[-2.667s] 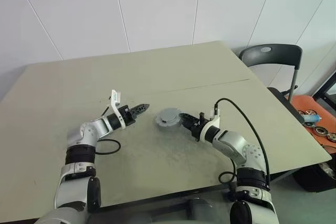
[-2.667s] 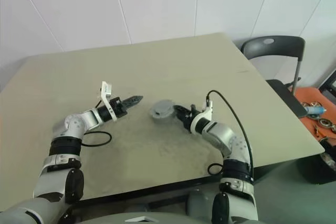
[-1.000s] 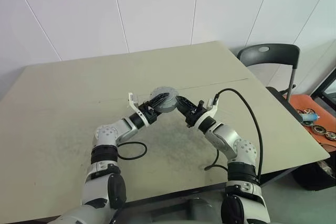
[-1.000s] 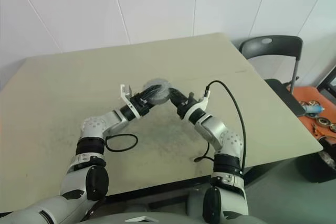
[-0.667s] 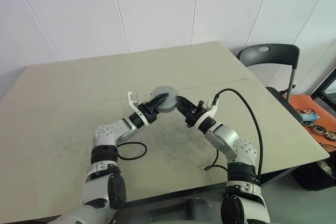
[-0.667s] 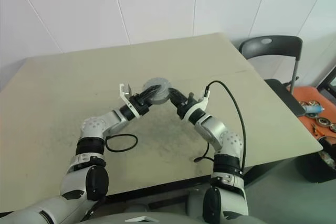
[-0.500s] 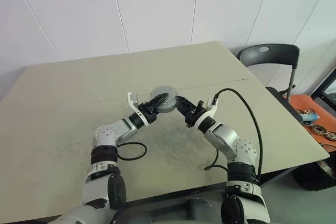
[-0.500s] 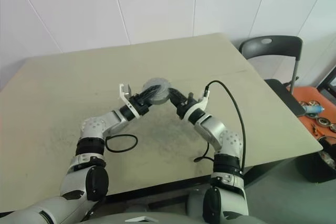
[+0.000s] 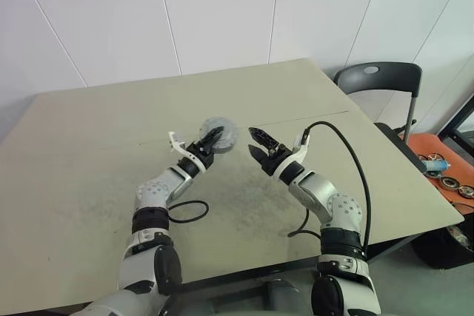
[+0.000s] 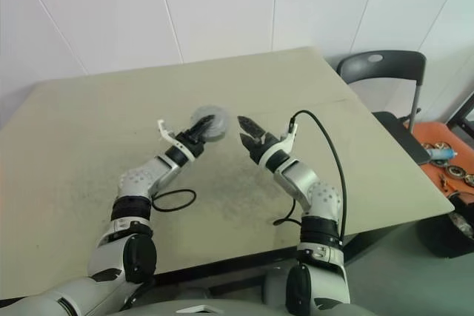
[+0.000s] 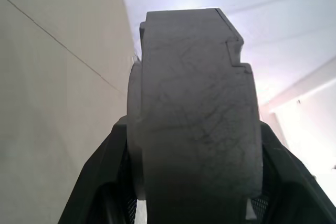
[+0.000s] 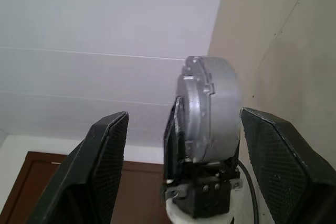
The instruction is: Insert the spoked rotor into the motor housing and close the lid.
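Gripping a round grey puck-shaped part, the left gripper [image 9: 213, 138] is shown raised above the beige table [image 9: 89, 146], its two black fingers [image 11: 100, 177] closed against the opposite flat faces of the part. The part is taken to be the motor housing [image 9: 217, 132]; it is held on edge, and its grey rim with a stepped notch is presented toward the left wrist camera. Neither copper windings nor spokes can be made out on it, so its identity cannot be told with certainty. The right gripper [image 9: 258, 143] is seen just beside it, apart from it, with both fingers [image 12: 107, 161] spread wide and nothing between them. In the right wrist view the housing [image 12: 209, 108] appears between these open fingers but beyond them, clamped by the left gripper [image 12: 199, 156]. A black cable [image 9: 348, 160] is looped from the right wrist over the table. A dark chair [image 9: 378, 79] stands beside the table's far right edge.
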Robot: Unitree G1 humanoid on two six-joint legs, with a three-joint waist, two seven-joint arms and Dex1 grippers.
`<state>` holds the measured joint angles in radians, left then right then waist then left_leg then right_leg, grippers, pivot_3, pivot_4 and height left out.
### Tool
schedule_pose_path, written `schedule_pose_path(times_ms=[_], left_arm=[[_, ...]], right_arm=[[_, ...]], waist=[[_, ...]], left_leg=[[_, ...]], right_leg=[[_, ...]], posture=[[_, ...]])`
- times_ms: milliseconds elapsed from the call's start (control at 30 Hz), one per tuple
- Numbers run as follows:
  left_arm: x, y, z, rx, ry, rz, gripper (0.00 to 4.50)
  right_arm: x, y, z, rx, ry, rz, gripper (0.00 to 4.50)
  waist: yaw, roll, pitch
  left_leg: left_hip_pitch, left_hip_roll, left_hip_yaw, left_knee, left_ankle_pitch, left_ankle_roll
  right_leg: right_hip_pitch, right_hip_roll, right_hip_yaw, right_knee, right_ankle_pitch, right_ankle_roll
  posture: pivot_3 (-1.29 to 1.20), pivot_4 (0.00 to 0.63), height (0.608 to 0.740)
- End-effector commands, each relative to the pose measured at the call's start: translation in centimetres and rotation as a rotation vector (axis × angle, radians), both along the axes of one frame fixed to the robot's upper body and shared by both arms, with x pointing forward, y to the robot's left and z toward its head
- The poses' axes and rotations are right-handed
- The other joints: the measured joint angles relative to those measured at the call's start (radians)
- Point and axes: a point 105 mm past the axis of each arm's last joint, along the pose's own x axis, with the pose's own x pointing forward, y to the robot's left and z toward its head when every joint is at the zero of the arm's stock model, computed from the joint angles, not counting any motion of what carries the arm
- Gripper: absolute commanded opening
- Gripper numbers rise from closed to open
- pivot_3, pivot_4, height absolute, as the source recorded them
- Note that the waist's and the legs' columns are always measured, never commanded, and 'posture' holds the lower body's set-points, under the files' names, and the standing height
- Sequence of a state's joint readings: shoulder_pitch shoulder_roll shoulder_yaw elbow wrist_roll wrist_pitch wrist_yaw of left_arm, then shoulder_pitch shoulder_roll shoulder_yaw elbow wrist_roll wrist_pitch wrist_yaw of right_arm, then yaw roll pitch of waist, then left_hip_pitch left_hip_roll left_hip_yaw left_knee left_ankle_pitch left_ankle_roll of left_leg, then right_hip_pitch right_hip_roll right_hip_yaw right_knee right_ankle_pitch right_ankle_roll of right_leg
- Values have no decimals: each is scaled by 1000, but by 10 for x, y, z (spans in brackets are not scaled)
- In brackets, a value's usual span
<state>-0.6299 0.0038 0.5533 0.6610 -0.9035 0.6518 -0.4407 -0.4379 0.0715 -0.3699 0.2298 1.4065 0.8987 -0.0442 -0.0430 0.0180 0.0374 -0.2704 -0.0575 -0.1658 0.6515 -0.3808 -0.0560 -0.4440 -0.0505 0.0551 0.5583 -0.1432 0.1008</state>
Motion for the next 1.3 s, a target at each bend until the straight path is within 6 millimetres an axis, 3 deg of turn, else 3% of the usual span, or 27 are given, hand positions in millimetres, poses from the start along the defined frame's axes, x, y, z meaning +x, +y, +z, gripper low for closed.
schedule_pose_path(times_ms=[33,167,467,700,833,933,1100,1300], left_arm=[[20,47,22,64,-91,262,2240],[23,91,10,229,-63,485,2240],[5,169,-11,323,69,837,2240],[-2,184,-19,317,103,892,2240],[-2,184,-18,274,96,905,3458],[-10,195,-32,341,200,960,4465],[-28,216,-49,459,336,1062,4490],[-58,248,-56,766,512,1208,4490]], right_arm=[[1,3,21,19,-81,4,3549],[2,3,22,15,-87,6,3549],[0,5,22,11,-91,14,3549],[-1,7,23,11,-95,24,3549],[-1,7,23,11,-96,23,3578],[-1,7,23,11,-96,23,3578],[-1,7,23,11,-95,23,3578],[-2,8,22,14,-96,31,3578]], waist=[[-1,0,0],[0,0,0],[1,-3,-2],[-2,-5,-3],[-1,-5,-3],[-2,-6,-4],[-27,-5,-5],[-57,-5,-5]], left_leg=[[0,0,0,0,1,-1],[0,0,0,0,1,-2],[0,0,0,0,1,-2],[1,0,0,0,1,-1],[1,0,-1,0,-1,2],[2,0,-1,0,-1,2],[6,3,1,-2,-1,2],[18,4,0,-5,-1,2]], right_leg=[[0,0,0,0,0,0],[0,0,0,0,1,-1],[0,0,0,0,1,-1],[0,0,0,1,1,-1],[0,0,0,2,1,-2],[1,0,0,2,2,-2],[8,4,1,2,2,-3],[16,6,2,3,0,0]], posture=[[0,0,740],[0,0,740],[0,0,740],[0,0,740],[0,0,740],[0,0,740],[0,0,740],[0,0,740]])
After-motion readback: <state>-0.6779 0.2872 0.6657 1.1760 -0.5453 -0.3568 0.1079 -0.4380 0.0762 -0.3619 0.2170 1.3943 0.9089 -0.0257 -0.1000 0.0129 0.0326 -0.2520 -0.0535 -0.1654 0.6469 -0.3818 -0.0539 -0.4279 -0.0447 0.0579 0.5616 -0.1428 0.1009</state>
